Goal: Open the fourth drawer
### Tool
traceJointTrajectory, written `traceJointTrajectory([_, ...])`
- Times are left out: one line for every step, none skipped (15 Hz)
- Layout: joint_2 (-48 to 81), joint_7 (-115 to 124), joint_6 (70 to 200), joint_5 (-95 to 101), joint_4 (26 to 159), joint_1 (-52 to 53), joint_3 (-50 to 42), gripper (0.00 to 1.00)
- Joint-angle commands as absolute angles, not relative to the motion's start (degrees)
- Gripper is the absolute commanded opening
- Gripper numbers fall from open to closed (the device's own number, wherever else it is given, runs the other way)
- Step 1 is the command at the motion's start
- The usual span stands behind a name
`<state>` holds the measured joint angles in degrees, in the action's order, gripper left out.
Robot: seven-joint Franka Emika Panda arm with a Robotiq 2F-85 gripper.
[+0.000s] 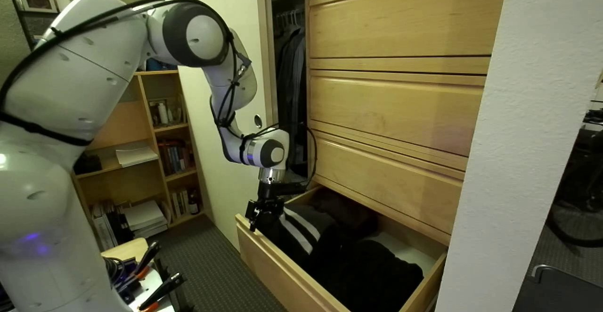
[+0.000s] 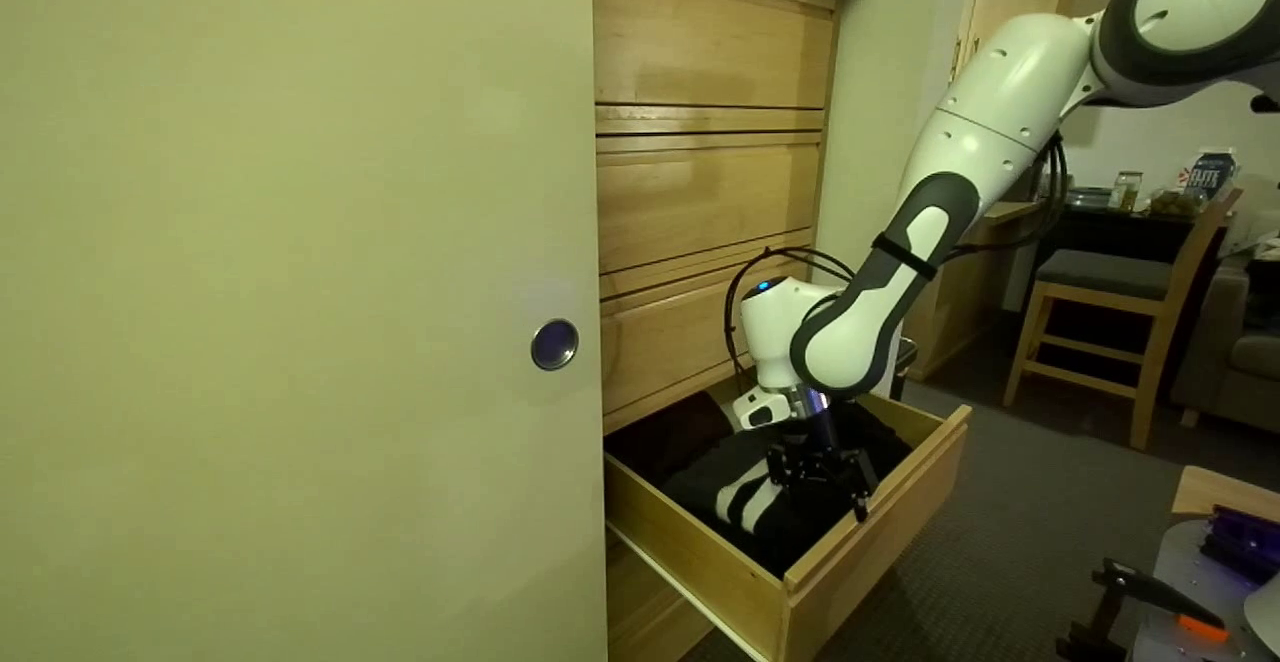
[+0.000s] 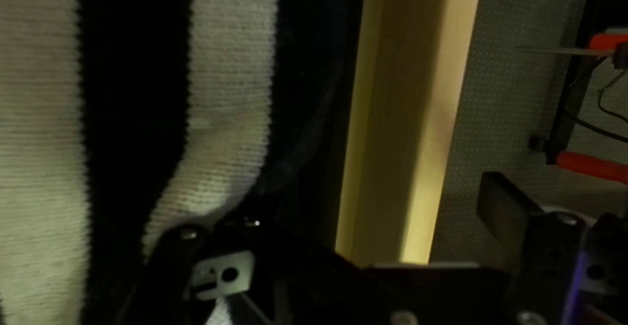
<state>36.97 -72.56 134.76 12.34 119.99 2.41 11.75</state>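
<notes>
Light-wood drawer [image 2: 880,550], open above dark carpet [image 1: 212,260].

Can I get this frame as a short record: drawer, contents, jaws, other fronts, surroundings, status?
drawer: fourth drawer, standing open
contents: white-striped black fabric, more dark fabric
jaws: open, the drawer's front edge between them in the wrist view; contact cannot be told
other fronts: three light-wood fronts above it, shut
surroundings: pale door panel, hanging clothes, bookshelf
status: drawer pulled out; whether to full extension is unclear
</notes>
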Motion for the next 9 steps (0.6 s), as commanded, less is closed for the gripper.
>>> traceJointTrajectory([31.1,-70.9,134.4,13.7,122.0,3.2,10.5,1.0])
traceJointTrajectory([30.0,-70.6,134.1,13.6,122.1,3.4,10.4,1.0])
traceJointTrajectory([28.9,-70.4,134.0,13.6,122.3,3.6,10.2,1.0])
traceJointTrajectory([27.6,-70.0,133.8,13.7,122.5,3.8,10.1,1.0])
traceJointTrajectory([26.6,-69.5,133.7,13.7,122.5,4.1,9.9,1.0])
traceJointTrajectory([25.4,-68.8,133.3,13.8,122.7,4.5,9.7,1.0])
traceJointTrajectory([24.5,-68.1,133.0,14.0,122.8,4.9,9.6,1.0])
traceJointTrajectory([23.4,-67.3,132.8,14.2,123.0,5.3,9.5,1.0])
traceJointTrajectory([22.5,-66.6,132.6,14.4,123.3,5.6,9.5,1.0])
